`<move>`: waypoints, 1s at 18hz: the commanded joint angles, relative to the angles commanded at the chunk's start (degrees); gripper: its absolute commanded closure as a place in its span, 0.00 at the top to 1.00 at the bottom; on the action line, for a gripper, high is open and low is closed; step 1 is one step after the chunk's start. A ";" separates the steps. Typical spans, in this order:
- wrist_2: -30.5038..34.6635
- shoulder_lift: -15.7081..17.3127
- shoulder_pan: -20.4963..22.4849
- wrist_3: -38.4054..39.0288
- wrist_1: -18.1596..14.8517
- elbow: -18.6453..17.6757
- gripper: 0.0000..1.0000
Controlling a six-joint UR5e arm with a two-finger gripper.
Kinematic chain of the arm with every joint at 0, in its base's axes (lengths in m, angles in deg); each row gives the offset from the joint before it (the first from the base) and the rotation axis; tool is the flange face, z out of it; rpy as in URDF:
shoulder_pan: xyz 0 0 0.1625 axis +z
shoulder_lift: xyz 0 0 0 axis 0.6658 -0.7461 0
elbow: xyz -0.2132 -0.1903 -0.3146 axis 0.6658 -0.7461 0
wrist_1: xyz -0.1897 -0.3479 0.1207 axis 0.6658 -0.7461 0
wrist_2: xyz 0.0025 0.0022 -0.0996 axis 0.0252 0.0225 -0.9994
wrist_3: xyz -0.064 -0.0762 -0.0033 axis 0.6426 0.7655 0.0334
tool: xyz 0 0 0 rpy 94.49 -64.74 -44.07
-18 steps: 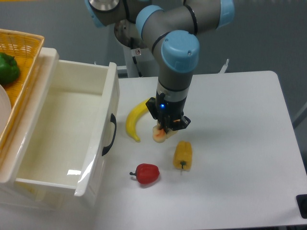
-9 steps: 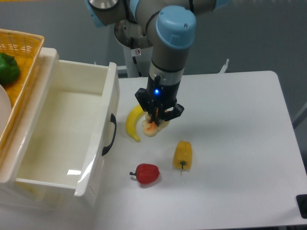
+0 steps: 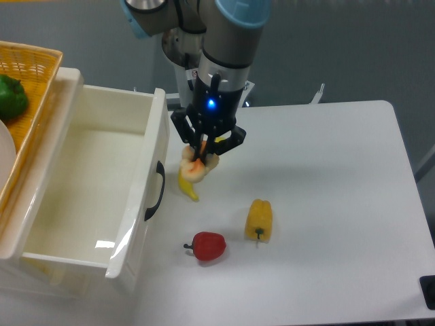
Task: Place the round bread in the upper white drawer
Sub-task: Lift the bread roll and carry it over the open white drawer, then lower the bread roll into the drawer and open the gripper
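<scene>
The round bread [image 3: 194, 168], a small pale tan bun, hangs above the table with my gripper [image 3: 201, 161] shut on it. It hovers over the yellow banana [image 3: 188, 188], just right of the drawer's front panel. The upper white drawer [image 3: 81, 183] stands pulled open at the left, its glossy inside bare, with a black curved handle [image 3: 159, 191] on the front. The fingers cover part of the bread.
A yellow bell pepper [image 3: 259, 219] and a red pepper [image 3: 207, 246] lie on the white table [image 3: 333, 204] in front of the gripper. A woven yellow basket [image 3: 27, 68] holding a green pepper [image 3: 11, 96] sits at the far left above the drawer.
The gripper has carried the round bread further up and to the left, from beside the yellow pepper to over the banana near the drawer front.
</scene>
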 joint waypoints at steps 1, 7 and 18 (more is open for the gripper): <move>-0.79 0.09 0.00 0.18 0.00 -0.09 0.00; -4.92 1.84 -0.26 3.95 0.00 -0.53 0.00; -7.56 0.88 -6.76 4.31 0.17 -0.88 0.16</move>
